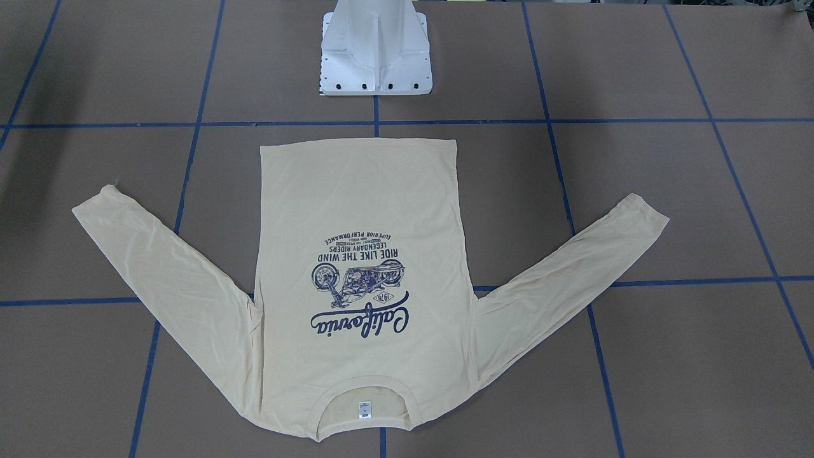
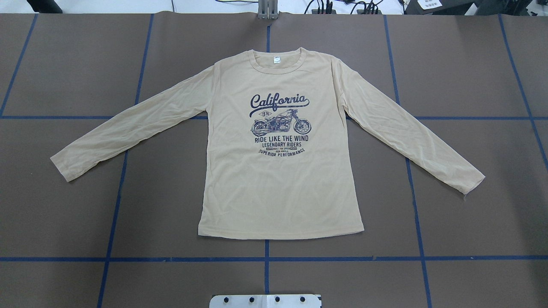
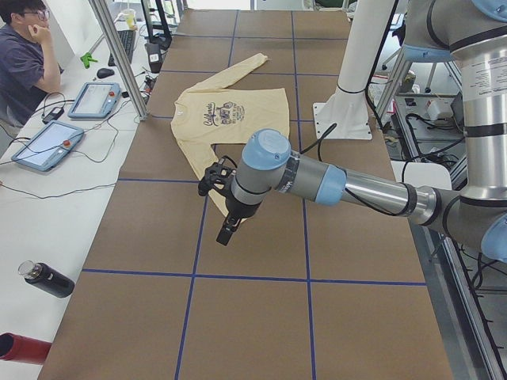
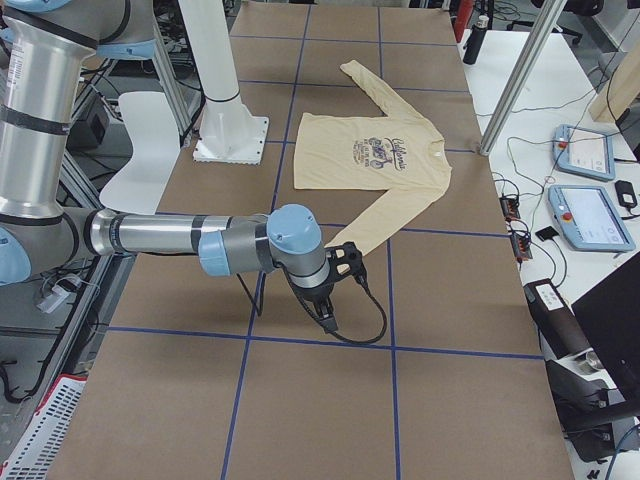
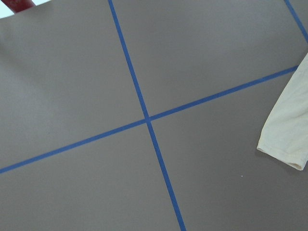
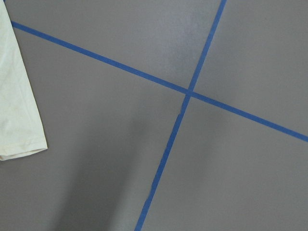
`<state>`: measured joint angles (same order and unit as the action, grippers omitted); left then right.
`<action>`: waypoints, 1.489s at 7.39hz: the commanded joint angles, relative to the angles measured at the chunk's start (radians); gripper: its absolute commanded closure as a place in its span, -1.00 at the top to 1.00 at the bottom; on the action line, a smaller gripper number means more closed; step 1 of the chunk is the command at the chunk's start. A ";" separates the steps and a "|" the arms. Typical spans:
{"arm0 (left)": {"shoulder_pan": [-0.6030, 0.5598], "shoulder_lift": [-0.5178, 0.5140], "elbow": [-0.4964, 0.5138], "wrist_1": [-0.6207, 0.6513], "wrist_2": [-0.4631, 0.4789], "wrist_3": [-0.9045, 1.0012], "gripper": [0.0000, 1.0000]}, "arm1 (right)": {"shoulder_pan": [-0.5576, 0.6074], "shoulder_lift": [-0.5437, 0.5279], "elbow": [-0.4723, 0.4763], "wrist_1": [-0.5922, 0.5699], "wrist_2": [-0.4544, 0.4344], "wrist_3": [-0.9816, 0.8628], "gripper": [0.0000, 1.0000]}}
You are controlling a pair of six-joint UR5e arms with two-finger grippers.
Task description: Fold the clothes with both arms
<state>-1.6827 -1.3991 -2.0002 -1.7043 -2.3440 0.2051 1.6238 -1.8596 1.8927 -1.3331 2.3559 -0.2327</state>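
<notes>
Shirt [image 2: 280, 179] spread flat, left gripper [image 3: 225, 236] and right gripper [image 4: 327, 320] poised low beside it, apparently angled downward, finger spacing unclear.

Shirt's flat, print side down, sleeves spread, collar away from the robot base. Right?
No. The shirt lies print side up: the overhead exterior view shows the navy print facing the camera. Flat, sleeves spread, collar away from the base: all correct.
</notes>
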 commanded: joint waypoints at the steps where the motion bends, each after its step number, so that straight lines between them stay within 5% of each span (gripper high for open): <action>1: 0.001 -0.052 0.064 -0.188 0.000 -0.004 1.00 | 0.001 0.008 -0.007 0.032 0.022 0.009 1.00; 4: 0.003 -0.129 0.162 -0.253 -0.009 0.001 1.00 | -0.001 0.014 -0.003 0.092 0.043 0.053 1.00; 5: 0.003 -0.129 0.161 -0.253 -0.009 0.000 1.00 | -0.037 0.013 0.005 0.135 0.048 0.238 0.99; 7: 0.001 -0.126 0.152 -0.255 -0.011 0.002 1.00 | -0.202 -0.019 0.000 0.398 0.010 0.633 0.99; 11: 0.003 -0.123 0.149 -0.258 -0.011 0.002 1.00 | -0.587 -0.032 0.000 0.638 -0.316 1.170 0.93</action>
<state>-1.6798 -1.5233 -1.8507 -1.9608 -2.3547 0.2071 1.1628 -1.8906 1.8930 -0.7508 2.1553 0.7704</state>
